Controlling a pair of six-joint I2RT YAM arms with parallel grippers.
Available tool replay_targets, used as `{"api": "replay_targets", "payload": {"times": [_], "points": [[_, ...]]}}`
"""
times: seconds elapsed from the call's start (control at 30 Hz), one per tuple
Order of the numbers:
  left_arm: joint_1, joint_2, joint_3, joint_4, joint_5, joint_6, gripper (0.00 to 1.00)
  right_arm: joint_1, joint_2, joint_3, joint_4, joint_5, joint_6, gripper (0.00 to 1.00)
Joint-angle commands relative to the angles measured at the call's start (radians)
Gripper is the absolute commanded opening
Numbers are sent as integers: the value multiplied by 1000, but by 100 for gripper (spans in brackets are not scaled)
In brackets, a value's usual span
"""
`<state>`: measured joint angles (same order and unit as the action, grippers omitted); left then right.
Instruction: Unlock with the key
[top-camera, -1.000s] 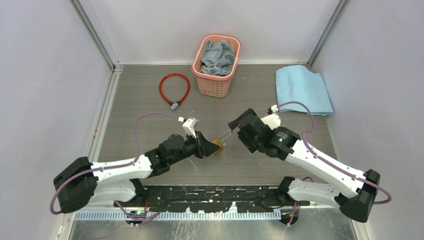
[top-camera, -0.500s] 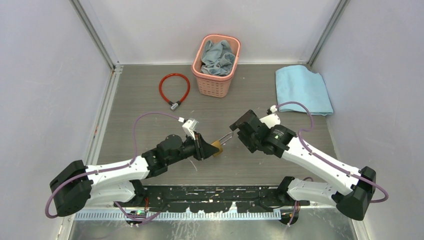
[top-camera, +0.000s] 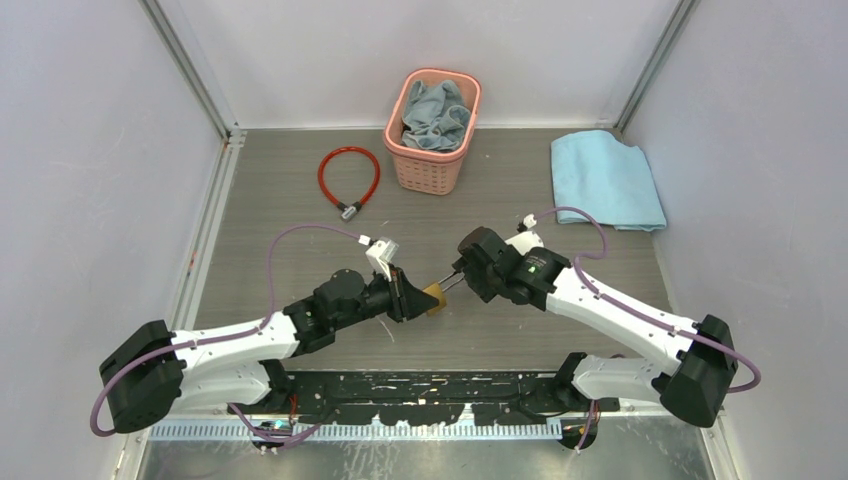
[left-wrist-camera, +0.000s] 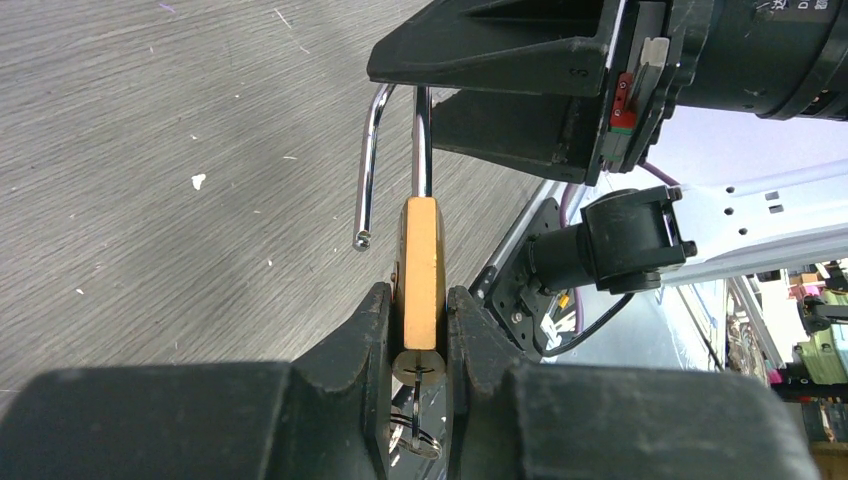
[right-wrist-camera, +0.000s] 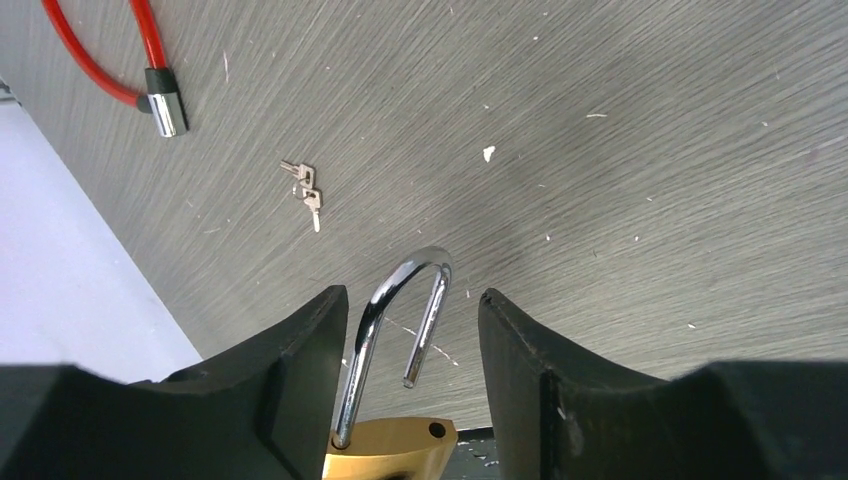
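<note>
The left fingers (left-wrist-camera: 365, 340) are clamped on the brass body of the padlock (left-wrist-camera: 421, 270), holding it up off the counter (right-wrist-camera: 650, 150) between the two arms, with what looks like a key (left-wrist-camera: 418, 442) and its ring hanging from the underside. The shackle (right-wrist-camera: 372, 320) is already sprung: its short leg hangs free of the body, clear in both wrist views. Over the last second the right arm has swung in toward the padlock and turned at the wrist, while the left arm has held the lock in nearly the same place. The right fingers (right-wrist-camera: 300, 370) are now about half open and closing, with one on either side of the shackle, and neither appears to touch it. With the shackle out, the unlocking itself looks done. My guess is the right arm is closing in to swing the shackle fully aside. A spare pair of keys (right-wrist-camera: 303, 190) lies on the counter near the red cable lock (right-wrist-camera: 160, 105), well apart from the work.
</note>
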<state>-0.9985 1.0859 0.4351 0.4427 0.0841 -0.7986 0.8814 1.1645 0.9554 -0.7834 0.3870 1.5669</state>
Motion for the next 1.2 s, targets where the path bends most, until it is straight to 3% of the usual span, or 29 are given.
{"api": "replay_targets", "payload": {"times": [0.0, 0.4, 0.67, 1.17], "points": [[5, -50, 25, 114, 24, 18, 0, -2, 8, -9, 32, 42, 3, 55], [4, -62, 23, 119, 41, 21, 0, -4, 25, -15, 45, 64, -10, 50], [4, -60, 23, 130, 50, 15, 0, -6, 24, -17, 46, 80, -11, 32], [5, -43, 20, 156, 34, -37, 0, -13, 6, -7, 64, 143, -55, 7]]}}
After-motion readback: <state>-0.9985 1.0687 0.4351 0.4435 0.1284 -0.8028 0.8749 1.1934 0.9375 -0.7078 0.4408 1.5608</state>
